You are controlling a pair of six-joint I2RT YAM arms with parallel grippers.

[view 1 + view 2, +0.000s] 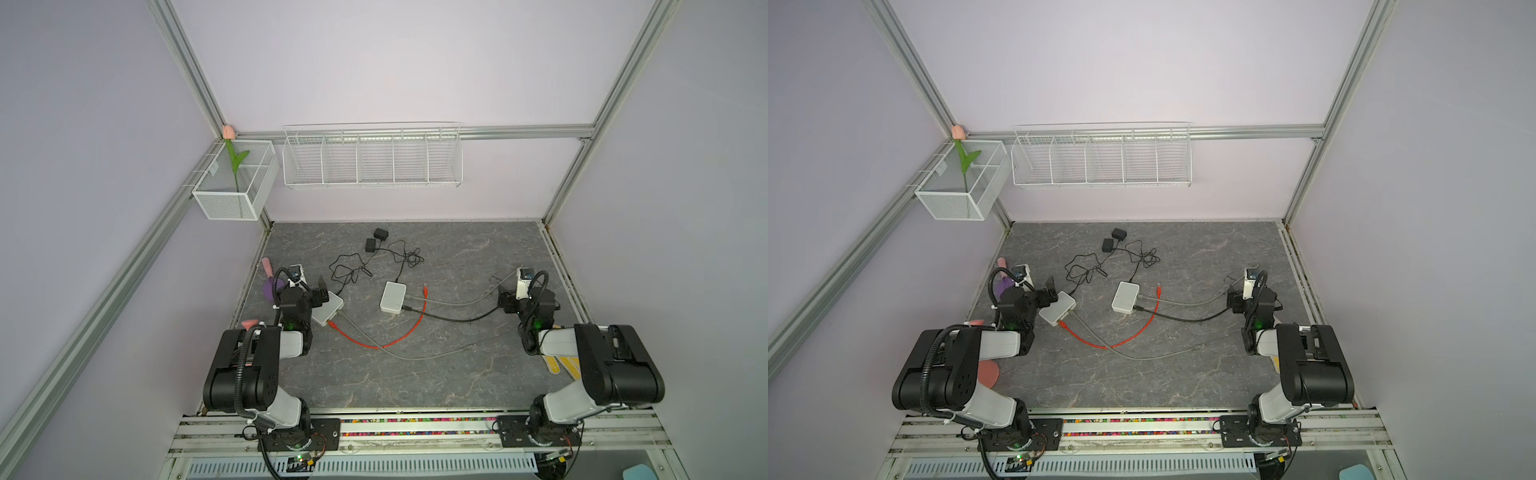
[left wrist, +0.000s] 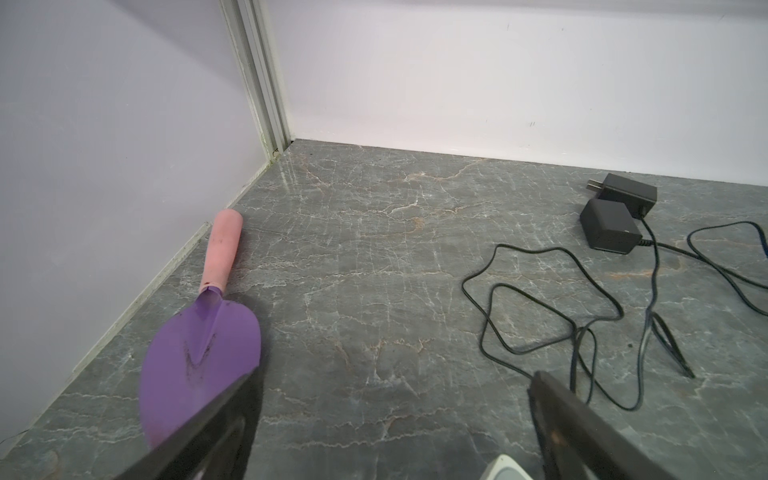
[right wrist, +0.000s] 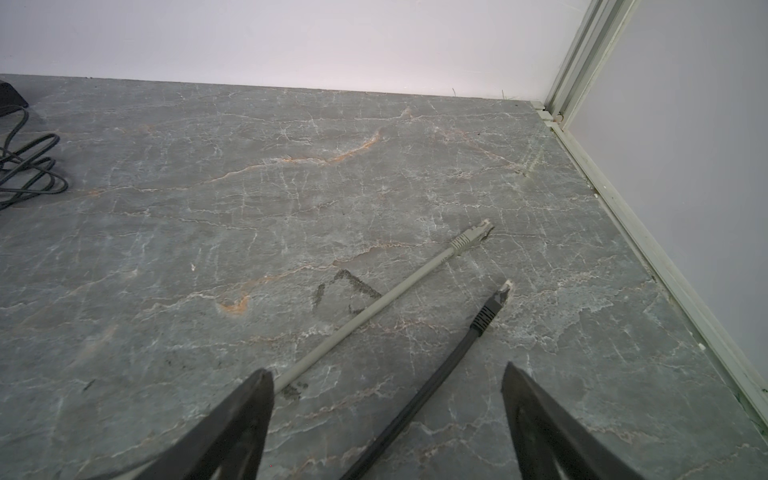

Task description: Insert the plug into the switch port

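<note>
Pale lilac walls (image 1: 395, 62) edged with aluminium rails (image 1: 519, 132) close in a grey, marble-veined worktop (image 1: 457, 374) under soft, even light, with a white wire rack (image 1: 372, 166) hung on the far wall and a white mesh basket (image 1: 226, 203) at the far left corner holding a pink tulip (image 1: 228, 132).

Nothing is reading legibly in any view. The white tag (image 1: 214, 168) on the mesh basket (image 1: 232, 203), upper left in both top views, is showing too small to read. The centre switch (image 1: 392, 296) and the left switch (image 1: 332, 311) are showing no legible marking.
</note>
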